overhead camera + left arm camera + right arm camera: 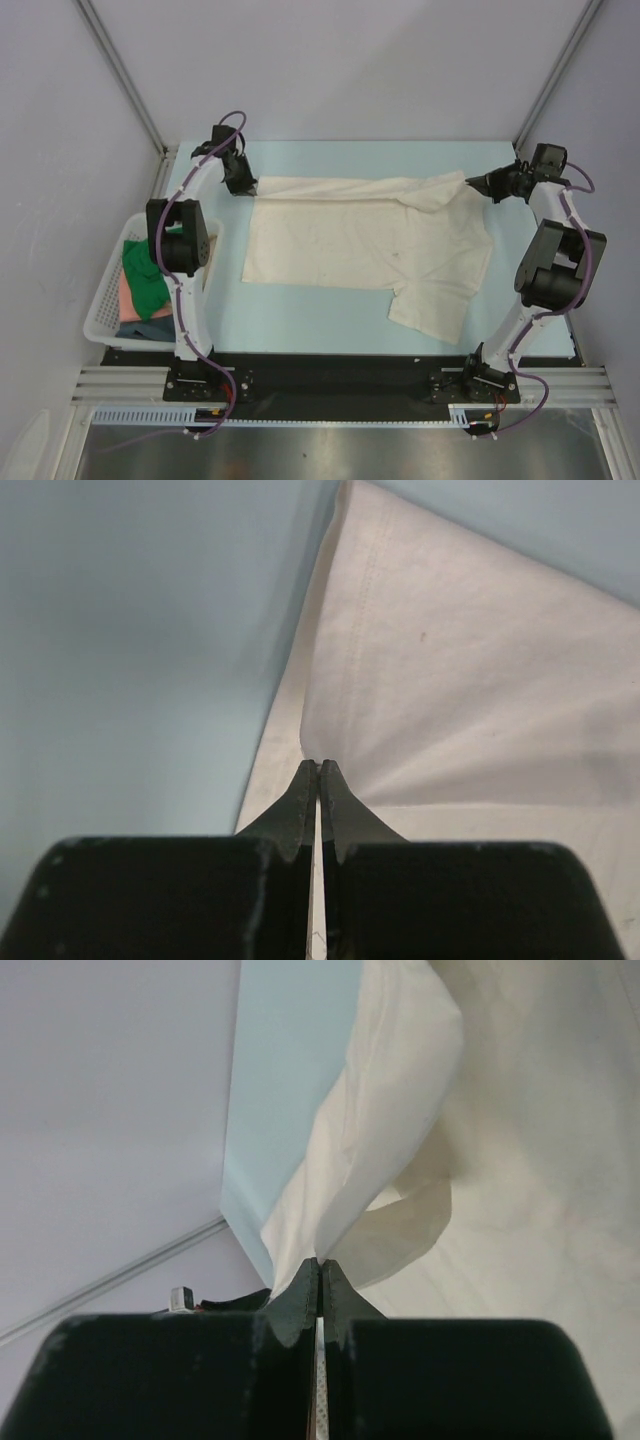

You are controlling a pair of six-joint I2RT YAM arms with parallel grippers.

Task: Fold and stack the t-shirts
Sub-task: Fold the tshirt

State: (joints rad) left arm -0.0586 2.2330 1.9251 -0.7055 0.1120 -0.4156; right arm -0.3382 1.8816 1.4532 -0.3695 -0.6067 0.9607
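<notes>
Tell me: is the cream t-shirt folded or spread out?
Partly folded: the cream t-shirt lies mostly flat, its far edge doubled over, pinched by the left tool and right tool.

Looks like a robotics lab test cell, not anybody's home. Plain grey-white panel walls [350,60] box in a pale blue worktop [330,320] on the left, right and far sides, with metal posts [120,70] running up at the far corners. A left arm [185,290] and a right arm [550,265], both white and black, are bolted to an aluminium rail [340,383] along the near edge, with purple cables [232,118] looping off them.
</notes>
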